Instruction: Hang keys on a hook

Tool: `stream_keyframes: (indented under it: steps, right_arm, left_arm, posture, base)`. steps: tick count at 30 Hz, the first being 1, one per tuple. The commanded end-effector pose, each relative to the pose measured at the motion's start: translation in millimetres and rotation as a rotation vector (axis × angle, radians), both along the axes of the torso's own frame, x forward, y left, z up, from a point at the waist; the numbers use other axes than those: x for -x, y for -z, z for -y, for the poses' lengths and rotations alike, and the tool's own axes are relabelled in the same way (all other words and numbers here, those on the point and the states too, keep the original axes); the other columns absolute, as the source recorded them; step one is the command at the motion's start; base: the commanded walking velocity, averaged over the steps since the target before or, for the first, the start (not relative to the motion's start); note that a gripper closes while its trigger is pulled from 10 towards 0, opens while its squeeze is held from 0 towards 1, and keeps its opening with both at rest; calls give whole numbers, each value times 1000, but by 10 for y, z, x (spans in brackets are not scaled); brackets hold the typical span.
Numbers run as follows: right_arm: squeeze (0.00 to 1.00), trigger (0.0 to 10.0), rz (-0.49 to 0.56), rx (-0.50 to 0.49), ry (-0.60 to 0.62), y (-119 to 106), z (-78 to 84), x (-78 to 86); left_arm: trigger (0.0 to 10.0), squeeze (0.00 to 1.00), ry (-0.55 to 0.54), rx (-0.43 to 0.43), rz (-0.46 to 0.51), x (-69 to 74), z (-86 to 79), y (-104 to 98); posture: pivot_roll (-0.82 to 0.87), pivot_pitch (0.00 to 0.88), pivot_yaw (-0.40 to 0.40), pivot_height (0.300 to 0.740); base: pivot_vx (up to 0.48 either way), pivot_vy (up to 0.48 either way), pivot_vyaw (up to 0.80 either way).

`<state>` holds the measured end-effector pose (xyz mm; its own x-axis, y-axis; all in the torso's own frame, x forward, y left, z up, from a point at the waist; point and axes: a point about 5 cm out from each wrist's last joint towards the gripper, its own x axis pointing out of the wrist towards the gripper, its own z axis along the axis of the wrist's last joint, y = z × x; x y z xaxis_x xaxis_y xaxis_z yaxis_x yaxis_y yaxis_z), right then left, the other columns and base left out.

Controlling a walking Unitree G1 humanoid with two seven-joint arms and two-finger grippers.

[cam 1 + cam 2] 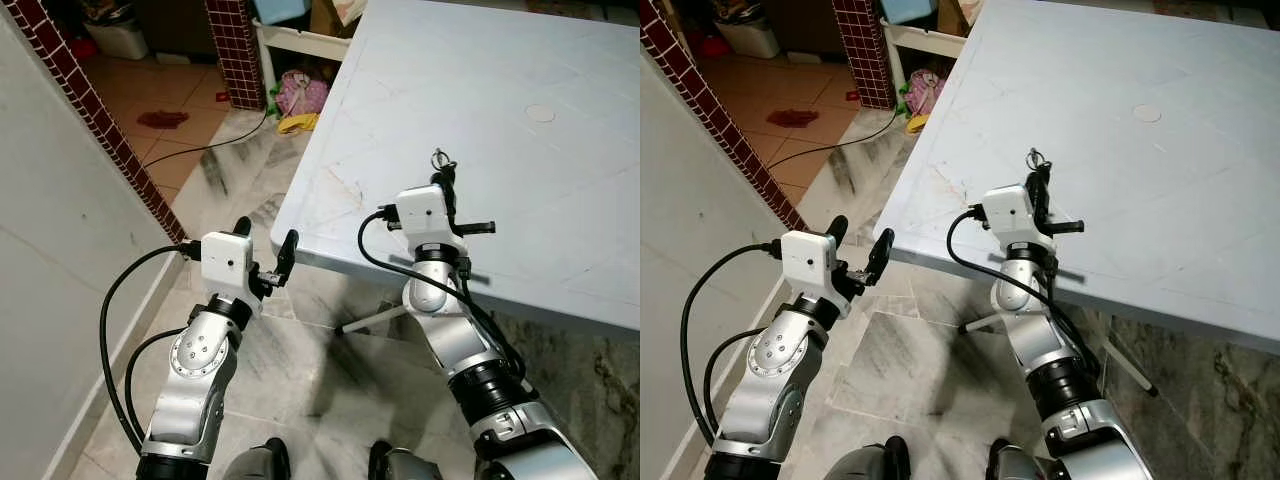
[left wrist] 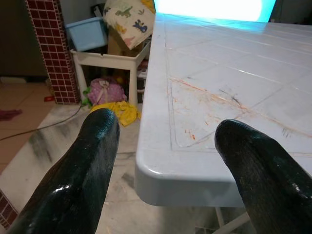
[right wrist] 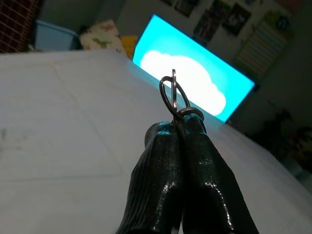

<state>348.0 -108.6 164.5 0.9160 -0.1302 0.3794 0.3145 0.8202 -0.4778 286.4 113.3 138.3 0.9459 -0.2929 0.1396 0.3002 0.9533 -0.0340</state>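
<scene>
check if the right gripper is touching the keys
Touching. In the right wrist view the right gripper has its fingers closed on the key ring, which sticks out above the tips.

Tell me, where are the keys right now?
The keys are pinched between the shut fingers of the right gripper, held above the near part of the pale table.

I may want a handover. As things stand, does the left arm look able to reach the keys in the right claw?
Probably yes. The left claw is open and hangs off the table corner, beside the right claw, which is shut on the keys above the tabletop. Nothing lies between them.
</scene>
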Motion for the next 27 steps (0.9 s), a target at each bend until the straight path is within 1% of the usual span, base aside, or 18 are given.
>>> stream_keyframes:
  steps: [1,4,6,10,13,14,15,17,21,27]
  right_arm:
    - [0,10000,40,28,-48,-87,-80,20]
    - [0,10000,43,35,-65,-109,-103,30]
    - [0,10000,53,30,-106,-143,-150,43]
    - [0,10000,45,6,-145,-166,-191,50]
    - [0,10000,29,-40,-191,-193,-228,46]
    - [0,10000,30,-77,-228,-231,-249,49]
    - [0,10000,33,-84,-241,-249,-260,53]
    - [0,10000,31,-91,-266,-275,-285,56]
    - [0,10000,34,-79,-286,-293,-318,66]
    - [0,10000,22,-81,-295,-288,-324,71]
  left_arm:
    - [10000,0,-14,-3,-3,-1,-8,25]
    - [10000,0,-18,0,-3,-2,-6,28]
    - [10000,0,-22,1,-3,-2,-4,34]
    - [10000,0,-35,0,2,1,-19,34]
    - [10000,0,-112,-17,14,-22,-99,18]
    - [10000,0,-189,-35,26,-51,-185,1]
    - [10000,0,-213,-36,30,-60,-218,-8]
    - [10000,0,-234,-33,32,-74,-261,-18]
    - [10000,0,-225,-39,34,-79,-269,-17]
    - [10000,0,-231,-39,39,-78,-245,-18]
  posture:
    - [50,189,40,740]
    - [49,187,35,740]
    - [50,182,27,740]
    - [54,179,20,740]
    - [57,176,17,740]
    - [60,174,16,740]
    - [60,174,16,740]
    - [64,171,14,740]
    - [69,165,16,740]
    - [69,162,16,740]
  base:
    - [0,0,0]
    - [0,0,0]
    - [0,0,0]
    - [0,0,0]
    - [0,0,0]
    - [0,0,0]
    - [0,0,0]
    - [0,0,0]
    - [0,0,0]
    - [0,0,800]
